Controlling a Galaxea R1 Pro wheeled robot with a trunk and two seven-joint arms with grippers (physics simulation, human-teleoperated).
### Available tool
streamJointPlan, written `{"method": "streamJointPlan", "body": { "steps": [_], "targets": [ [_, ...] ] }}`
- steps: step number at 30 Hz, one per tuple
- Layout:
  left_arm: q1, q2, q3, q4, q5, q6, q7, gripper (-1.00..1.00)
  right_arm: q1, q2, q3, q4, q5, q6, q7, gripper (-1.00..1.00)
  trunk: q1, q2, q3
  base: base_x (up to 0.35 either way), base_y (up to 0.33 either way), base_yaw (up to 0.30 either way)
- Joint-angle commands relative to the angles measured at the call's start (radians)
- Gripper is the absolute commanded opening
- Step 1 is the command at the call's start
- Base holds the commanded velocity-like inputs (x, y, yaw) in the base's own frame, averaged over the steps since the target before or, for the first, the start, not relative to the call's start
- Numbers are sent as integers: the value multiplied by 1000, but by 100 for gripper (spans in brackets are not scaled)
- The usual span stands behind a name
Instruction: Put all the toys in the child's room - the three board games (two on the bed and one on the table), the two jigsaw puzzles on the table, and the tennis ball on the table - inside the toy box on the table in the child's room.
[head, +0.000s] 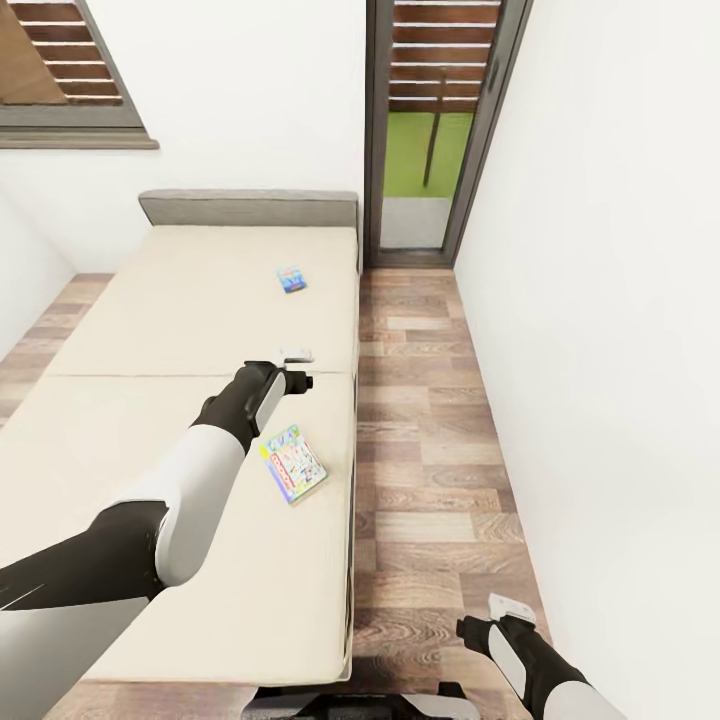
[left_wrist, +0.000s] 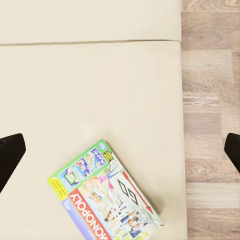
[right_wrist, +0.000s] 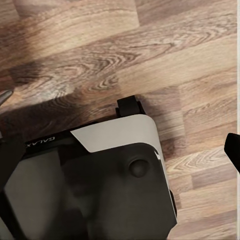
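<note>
Step in hand: reaching for the near board game (head: 293, 464) on the bed (head: 150, 330); nothing was lifted yet.
Near board game: lay flat by the bed's edge on the floor (head: 440, 400) side, cover up, skewed to the bed's edge; the left wrist view showed the same box (left_wrist: 107, 197).
Far board game (head: 291, 279): lay flat farther up the bed, well apart from the near one.
Left hand (head: 298, 368): hovered above the bed just beyond the near box, spread wide, holding nothing.
Right hand (head: 500, 615): hung low over the floor beside the robot's base (right_wrist: 100, 180), spread wide, empty.
Next move calls for: drawing the left hand back over the box, turning to match its skew, then descending to grip across an edge.
</note>
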Motion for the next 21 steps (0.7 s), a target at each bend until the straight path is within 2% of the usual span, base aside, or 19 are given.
{"method": "streamJointPlan", "body": {
  "steps": [1, 21],
  "targets": [
    [-1, -1, 7, -1, -10, 5, -3, 100, 0, 0, 0, -2, -10, 4, -6, 100, 0, -2, -3, 0, 0, 0],
    [-1, -1, 7, -1, -11, 2, -2, 100, -1, 0, 0, -2, -9, 5, -4, 100, 0, -2, -36, 0, 0, 0]
  ]
}}
